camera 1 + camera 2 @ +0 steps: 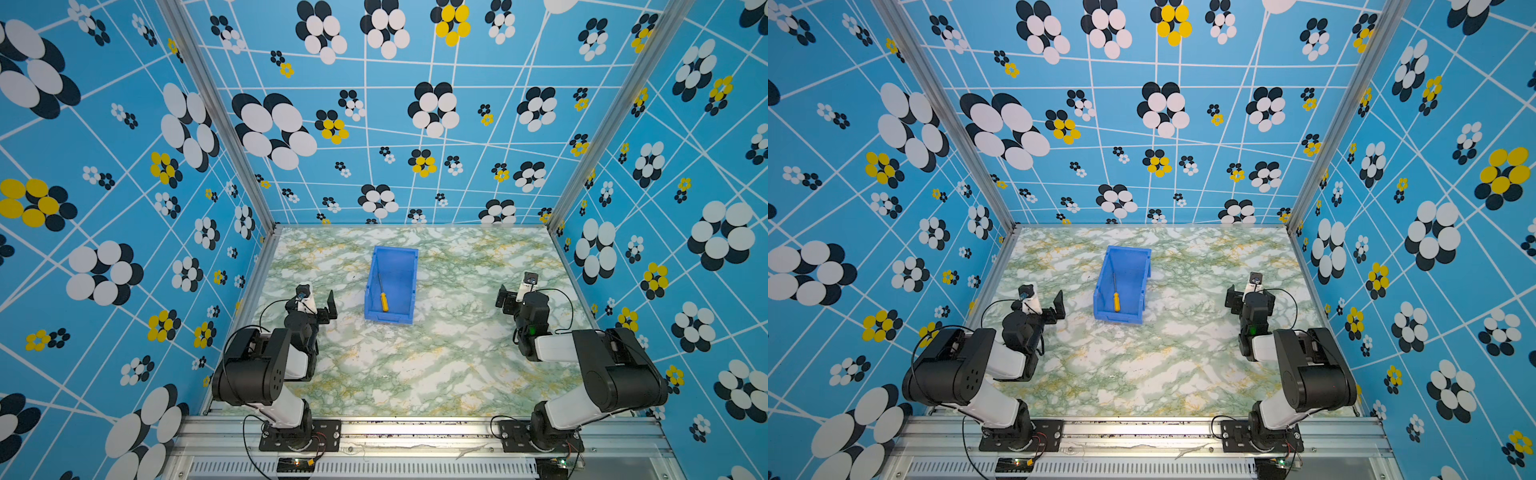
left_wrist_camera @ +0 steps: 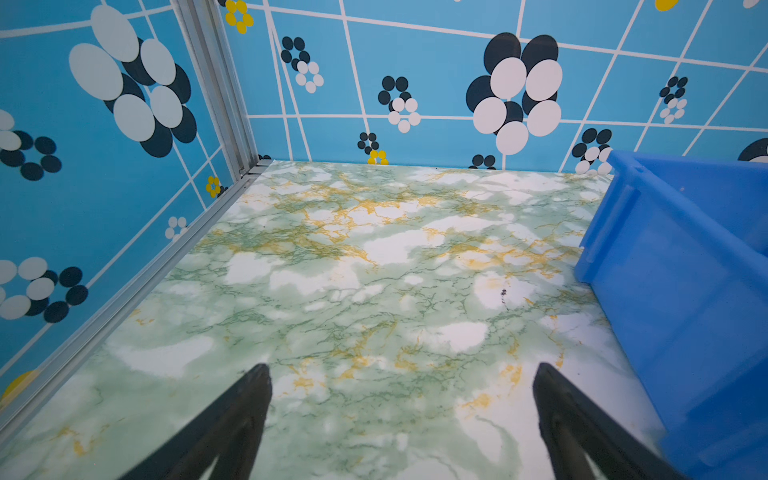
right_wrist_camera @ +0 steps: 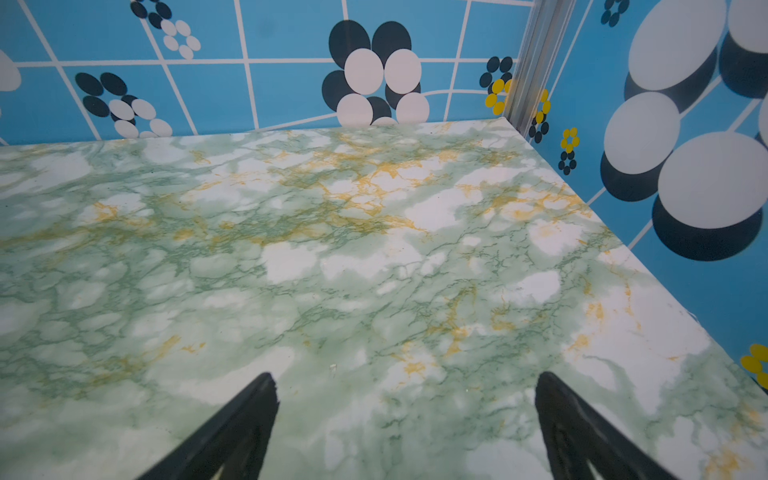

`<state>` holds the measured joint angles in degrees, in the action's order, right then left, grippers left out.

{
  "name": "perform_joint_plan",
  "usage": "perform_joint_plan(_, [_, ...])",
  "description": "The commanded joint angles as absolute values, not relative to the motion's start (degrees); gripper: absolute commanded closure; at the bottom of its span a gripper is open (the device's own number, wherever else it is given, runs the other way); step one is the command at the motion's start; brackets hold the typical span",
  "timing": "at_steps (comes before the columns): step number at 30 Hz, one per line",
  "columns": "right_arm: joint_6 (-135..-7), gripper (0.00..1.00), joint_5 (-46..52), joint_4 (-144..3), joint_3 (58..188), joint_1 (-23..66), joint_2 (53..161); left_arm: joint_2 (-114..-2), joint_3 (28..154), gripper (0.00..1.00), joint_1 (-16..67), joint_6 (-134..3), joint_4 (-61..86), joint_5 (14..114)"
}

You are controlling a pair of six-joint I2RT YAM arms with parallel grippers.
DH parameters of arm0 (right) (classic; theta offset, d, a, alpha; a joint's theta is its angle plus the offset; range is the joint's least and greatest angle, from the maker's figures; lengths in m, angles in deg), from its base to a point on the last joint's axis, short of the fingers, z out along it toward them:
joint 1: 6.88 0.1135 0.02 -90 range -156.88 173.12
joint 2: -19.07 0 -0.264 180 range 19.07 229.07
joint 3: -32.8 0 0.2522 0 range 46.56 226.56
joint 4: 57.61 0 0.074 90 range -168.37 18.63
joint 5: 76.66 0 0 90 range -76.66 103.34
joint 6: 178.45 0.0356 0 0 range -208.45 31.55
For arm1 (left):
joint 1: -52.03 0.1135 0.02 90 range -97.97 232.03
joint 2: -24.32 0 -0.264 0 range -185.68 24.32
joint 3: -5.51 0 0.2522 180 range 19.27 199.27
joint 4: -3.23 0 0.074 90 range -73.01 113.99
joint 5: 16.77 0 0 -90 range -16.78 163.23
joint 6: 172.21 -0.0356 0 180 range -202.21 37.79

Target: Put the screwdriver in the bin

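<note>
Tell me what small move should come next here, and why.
Probably none, just end the run: the screwdriver already lies inside the blue bin, and the left tool and right tool both stand open, empty and apart from it.

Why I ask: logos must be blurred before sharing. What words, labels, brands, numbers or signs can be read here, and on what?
No text can be read in any view.
bin: plain blue, no label shows.
screwdriver: too small to tell whether its handle bears print.
wallpaper: flowers and lines only, no lettering.
small board below the front rail: too small to read.
</note>
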<state>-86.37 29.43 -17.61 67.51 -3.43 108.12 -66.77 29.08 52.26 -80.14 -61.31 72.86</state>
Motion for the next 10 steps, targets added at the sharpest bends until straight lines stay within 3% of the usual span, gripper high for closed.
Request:
perform_joint_plan(1, [-86.66,0.01,29.02,-18.71,68.20,-3.71,107.73,-67.46,28.42,0.01,51.94,-80.80,-62.90,73.74])
perform_joint_plan(10, [-86.63,0.01,28.92,-18.67,68.25,-3.72,107.70,-67.44,28.42,0.01,51.94,-80.80,-62.93,73.74])
